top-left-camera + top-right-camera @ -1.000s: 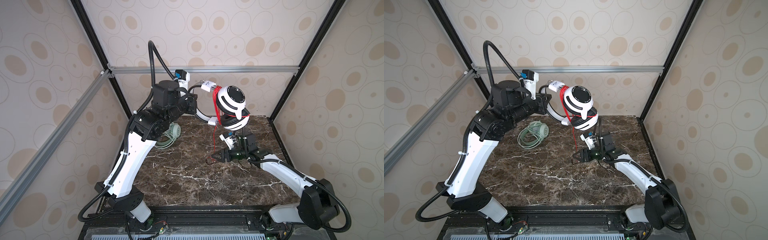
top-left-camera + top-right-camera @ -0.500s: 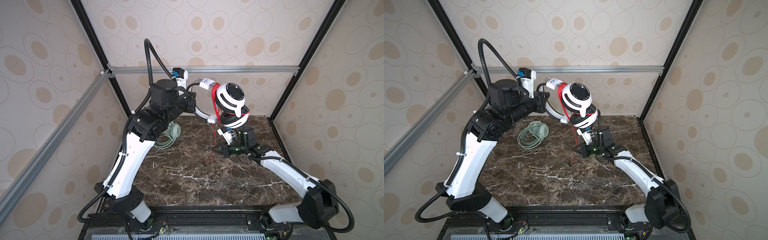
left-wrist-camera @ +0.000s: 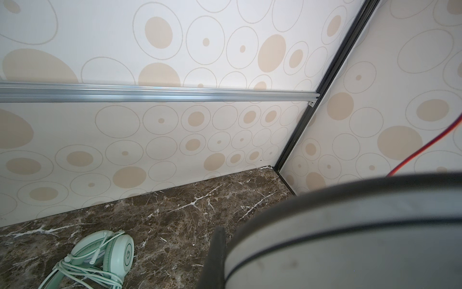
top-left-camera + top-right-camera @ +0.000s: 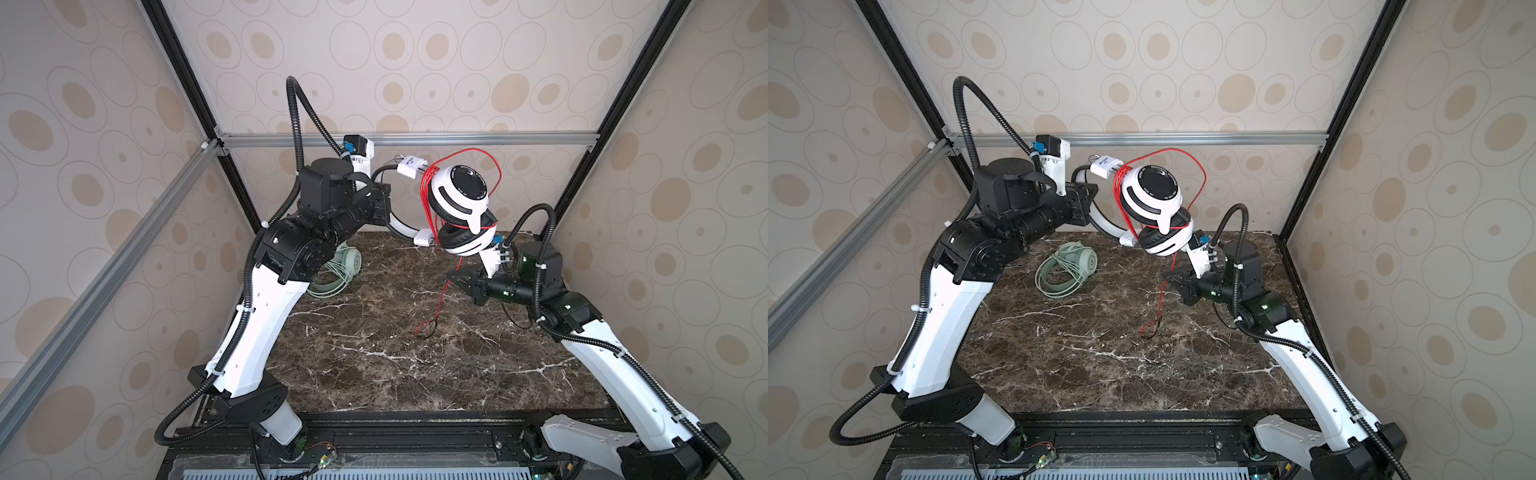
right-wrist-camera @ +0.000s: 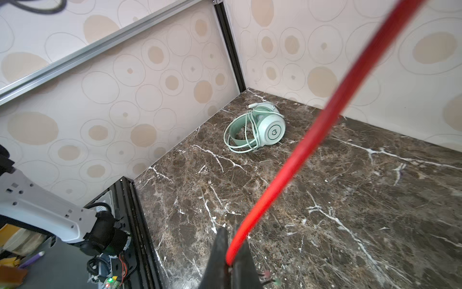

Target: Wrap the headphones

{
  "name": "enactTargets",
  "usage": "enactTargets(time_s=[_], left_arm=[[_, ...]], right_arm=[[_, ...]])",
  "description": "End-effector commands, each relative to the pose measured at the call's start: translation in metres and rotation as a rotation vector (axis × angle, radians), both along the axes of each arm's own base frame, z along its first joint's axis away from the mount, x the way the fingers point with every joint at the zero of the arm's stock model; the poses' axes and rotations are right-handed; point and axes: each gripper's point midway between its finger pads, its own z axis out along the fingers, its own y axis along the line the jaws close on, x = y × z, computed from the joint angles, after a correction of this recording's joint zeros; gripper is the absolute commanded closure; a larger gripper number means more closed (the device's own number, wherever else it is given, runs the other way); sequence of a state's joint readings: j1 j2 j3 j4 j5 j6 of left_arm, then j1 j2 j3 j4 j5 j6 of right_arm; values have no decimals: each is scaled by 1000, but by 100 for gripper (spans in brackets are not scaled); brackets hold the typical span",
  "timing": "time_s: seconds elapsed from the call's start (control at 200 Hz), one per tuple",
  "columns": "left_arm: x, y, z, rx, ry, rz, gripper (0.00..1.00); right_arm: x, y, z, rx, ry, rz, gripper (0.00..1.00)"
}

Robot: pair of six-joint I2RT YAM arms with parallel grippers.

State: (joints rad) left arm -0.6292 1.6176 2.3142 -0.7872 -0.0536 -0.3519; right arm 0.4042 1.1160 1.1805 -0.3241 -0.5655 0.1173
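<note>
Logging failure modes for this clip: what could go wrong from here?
The right gripper pinches the thin red cable only at its very tips; it may slip out. A slack loop arcs above the white-and-black headphones and might slide off. The cable's tail on the table could snag.

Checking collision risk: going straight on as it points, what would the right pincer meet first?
Probably the mint green headphones lying ahead; the right pincer, shut on the red cable, aims that way; height unclear.

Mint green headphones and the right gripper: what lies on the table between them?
Only the red cable's tail on the marble table, in both top views, from the mint green headphones to the right gripper, which pinches the red cable.
</note>
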Motion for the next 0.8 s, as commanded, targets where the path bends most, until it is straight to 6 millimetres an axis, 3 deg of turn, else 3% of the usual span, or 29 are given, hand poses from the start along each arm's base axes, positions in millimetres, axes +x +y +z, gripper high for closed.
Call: enactTargets(time_s=[0.0,0.18,0.455,0.61,0.795], left_arm=[[-16,15,50,-137,-101,8,100],[-9,24,47,-147,-88,71,100],[29,71,26,-214,8,253,100],[55,85,11,-297,86,225,100],[75,104,-4,-363,139,238,100]], right_arm=[[2,-4,3,-30,-17,-21,100],[-2,-8,-6,-56,-5,-22,100],[-21,-22,-66,-240,140,-60,100],[-38,-23,-92,-303,204,-49,100],[-55,-19,-106,-357,219,-19,100]])
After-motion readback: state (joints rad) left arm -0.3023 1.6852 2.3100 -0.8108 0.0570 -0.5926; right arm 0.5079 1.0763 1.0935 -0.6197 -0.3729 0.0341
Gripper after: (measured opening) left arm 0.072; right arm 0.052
